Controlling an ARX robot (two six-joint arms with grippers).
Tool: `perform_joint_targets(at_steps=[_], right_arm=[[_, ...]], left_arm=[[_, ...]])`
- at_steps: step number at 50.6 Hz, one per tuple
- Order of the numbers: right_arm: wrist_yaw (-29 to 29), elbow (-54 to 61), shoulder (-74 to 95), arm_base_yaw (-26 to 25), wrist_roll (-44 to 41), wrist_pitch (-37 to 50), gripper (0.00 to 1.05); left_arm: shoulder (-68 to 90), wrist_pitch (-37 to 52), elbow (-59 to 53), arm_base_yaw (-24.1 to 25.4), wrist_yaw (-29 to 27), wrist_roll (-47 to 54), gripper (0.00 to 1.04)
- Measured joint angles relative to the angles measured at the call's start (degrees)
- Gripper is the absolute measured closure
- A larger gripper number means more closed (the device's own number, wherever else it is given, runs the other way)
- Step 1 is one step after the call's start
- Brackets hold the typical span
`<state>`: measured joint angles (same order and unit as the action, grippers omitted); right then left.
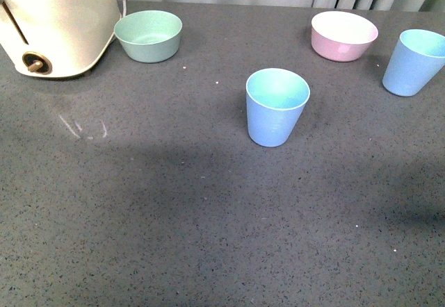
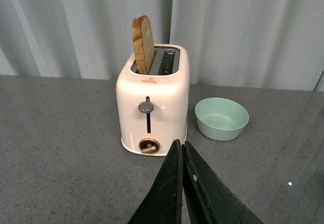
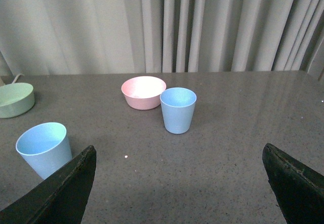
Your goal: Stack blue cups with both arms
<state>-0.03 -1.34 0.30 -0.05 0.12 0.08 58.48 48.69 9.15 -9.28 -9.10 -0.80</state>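
The right-hand cup [image 3: 178, 110] stands upright straight ahead of the right gripper [image 3: 178, 147], wide open and empty; the left gripper [image 2: 181, 145], closed on nothing, faces the toaster [image 2: 152, 107].

We see a light blue cup [image 1: 276, 119] with an aqua inside, a matching second cup [image 1: 411, 67], a mint green bowl [image 1: 148, 39], a pink bowl [image 1: 342, 43], a cream toaster [image 2: 152, 97], a pale grey curtain [image 3: 212, 26] and a dark grey speckled table [image 1: 174, 217].
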Motion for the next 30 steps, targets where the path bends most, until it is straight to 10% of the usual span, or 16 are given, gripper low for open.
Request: perform_joint_targets(at_steps=[30], right_arm=[[0.0,0.0,0.0,0.0,0.0,0.0,0.09]], left_arm=[[-19.6,-11.1,-8.2,9.0,9.1,0.2,1.03]])
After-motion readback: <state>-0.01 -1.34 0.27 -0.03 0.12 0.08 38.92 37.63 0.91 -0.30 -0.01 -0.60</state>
